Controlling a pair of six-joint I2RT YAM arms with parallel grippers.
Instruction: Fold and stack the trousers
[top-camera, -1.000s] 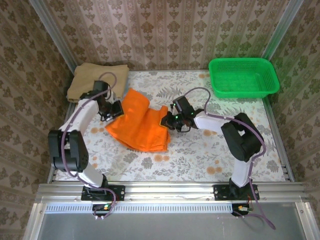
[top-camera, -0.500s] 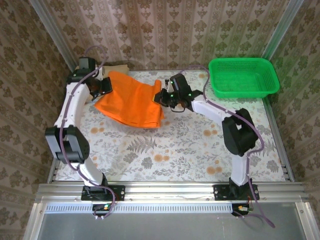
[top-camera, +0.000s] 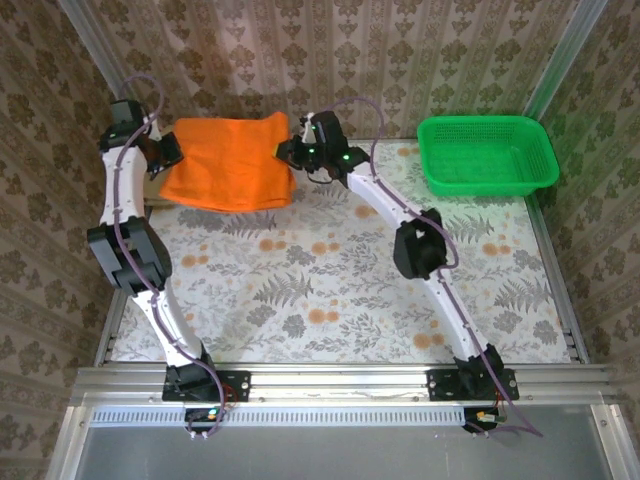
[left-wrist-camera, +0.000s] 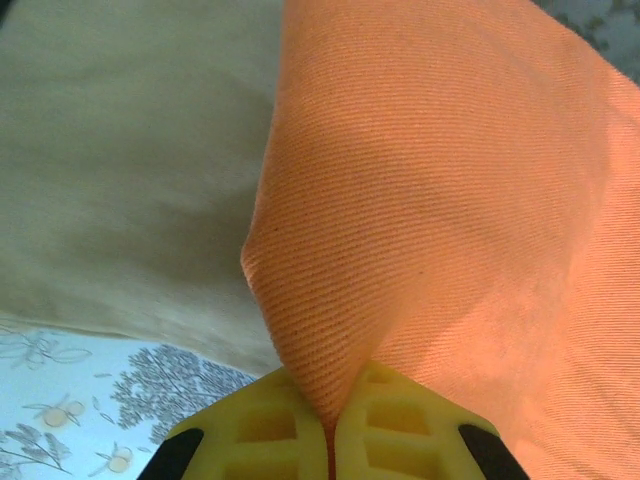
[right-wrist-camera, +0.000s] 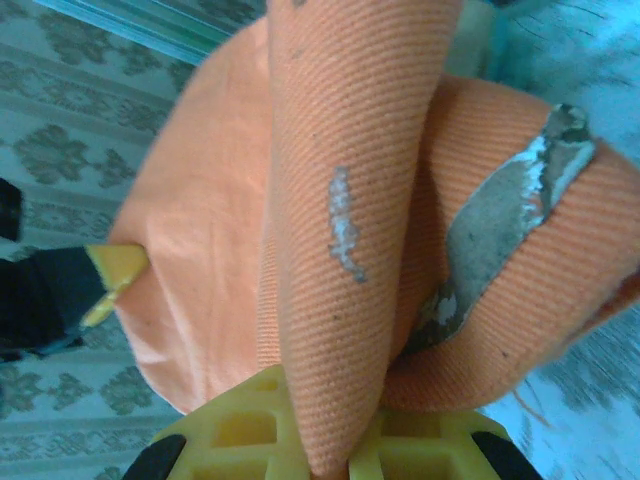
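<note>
Surface: The table (top-camera: 330, 290) wore a pale covering printed with grey ferns and small orange blossoms. A metal frame (top-camera: 340, 380) ran along its near edge.
Room: Walls (top-camera: 330, 60) papered in a brown damask pattern closed in the back and both sides. A green basket (top-camera: 487, 153) with latticed plastic sides sat at the far right corner.
Trousers: The trousers (top-camera: 228, 160) were at the far left corner, folded to a rough rectangle and stretched between the two grippers. They hung over a tan cloth (left-wrist-camera: 120, 170), and whether they touched it could not be told.
Left gripper: The left gripper (top-camera: 172, 150) was clamped on the left edge of the trousers. From its wrist, the yellow fingers (left-wrist-camera: 270, 430) met on a pinched ridge of orange fabric that fanned away from them.
Right gripper: The right gripper (top-camera: 287, 150) was clamped on the right edge, its fingers closed on a thick bunch of several layers.
Materials: The trousers were a bright orange, finely ribbed weave, soft and rounded at the folds. The tan cloth looked smooth and matt. The finger pads were moulded yellow plastic with square recesses.
Unclear: A grey streak showed among the folds from the right wrist, and what it was could not be told.
</note>
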